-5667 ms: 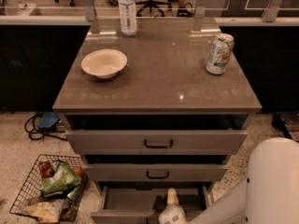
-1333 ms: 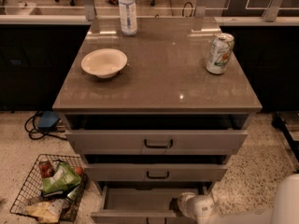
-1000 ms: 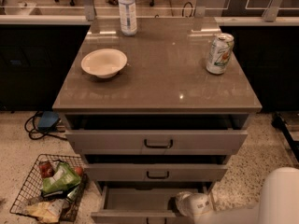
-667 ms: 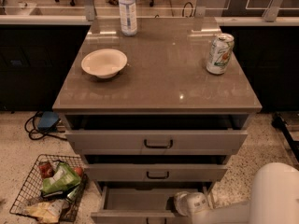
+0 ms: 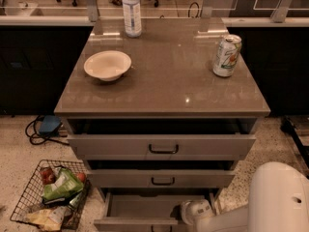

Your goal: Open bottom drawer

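Note:
The bottom drawer (image 5: 137,209) is the lowest of three light-grey drawers in the cabinet. It stands pulled out, showing a plain grey tray inside; its front edge lies along the bottom of the view. My gripper (image 5: 195,211) is at the drawer's right end, low in the frame, on a white arm (image 5: 277,197) that comes in from the lower right. The two drawers above, the top one (image 5: 163,146) and the middle one (image 5: 161,179), stand slightly ajar with black handles showing.
On the cabinet top (image 5: 164,81) sit a white bowl (image 5: 107,65), a clear plastic bottle (image 5: 132,9) and a green-and-white can (image 5: 226,55). A wire basket of snack packs (image 5: 50,195) stands on the floor at the left. Black cables (image 5: 41,132) lie behind it.
The white arm now sits lower at the lower right than at first and covers a little less of the frame. The gripper has edged slightly right to the bottom drawer's right end. The drawer stays pulled out.

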Motion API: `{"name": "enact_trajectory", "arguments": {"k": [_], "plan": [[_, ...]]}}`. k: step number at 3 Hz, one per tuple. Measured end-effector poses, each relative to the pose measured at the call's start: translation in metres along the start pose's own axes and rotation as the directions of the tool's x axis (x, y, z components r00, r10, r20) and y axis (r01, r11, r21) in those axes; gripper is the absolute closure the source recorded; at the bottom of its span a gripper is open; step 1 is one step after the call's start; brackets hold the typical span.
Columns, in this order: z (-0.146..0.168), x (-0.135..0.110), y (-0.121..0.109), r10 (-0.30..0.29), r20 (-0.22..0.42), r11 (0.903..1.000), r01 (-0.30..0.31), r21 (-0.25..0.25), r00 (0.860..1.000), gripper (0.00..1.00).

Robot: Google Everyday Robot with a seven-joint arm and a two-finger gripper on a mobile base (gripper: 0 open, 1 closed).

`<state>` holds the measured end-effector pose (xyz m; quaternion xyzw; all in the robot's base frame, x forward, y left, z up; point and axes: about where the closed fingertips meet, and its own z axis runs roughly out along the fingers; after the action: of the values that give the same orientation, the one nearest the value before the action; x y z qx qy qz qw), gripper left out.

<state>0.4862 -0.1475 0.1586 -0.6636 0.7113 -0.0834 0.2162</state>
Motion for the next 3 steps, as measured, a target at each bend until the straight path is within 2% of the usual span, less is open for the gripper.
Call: {"name": "enact_trajectory", "arguments": {"k": [2,3], "plan": [[0.004,0.01,0.023,0.018,-0.046,0.9973,-0.021,-0.07,0.999,1.0],[-0.002,0.015,0.042,0.038,-0.064,0.9935,-0.044,-0.105,0.997,1.0]]}}
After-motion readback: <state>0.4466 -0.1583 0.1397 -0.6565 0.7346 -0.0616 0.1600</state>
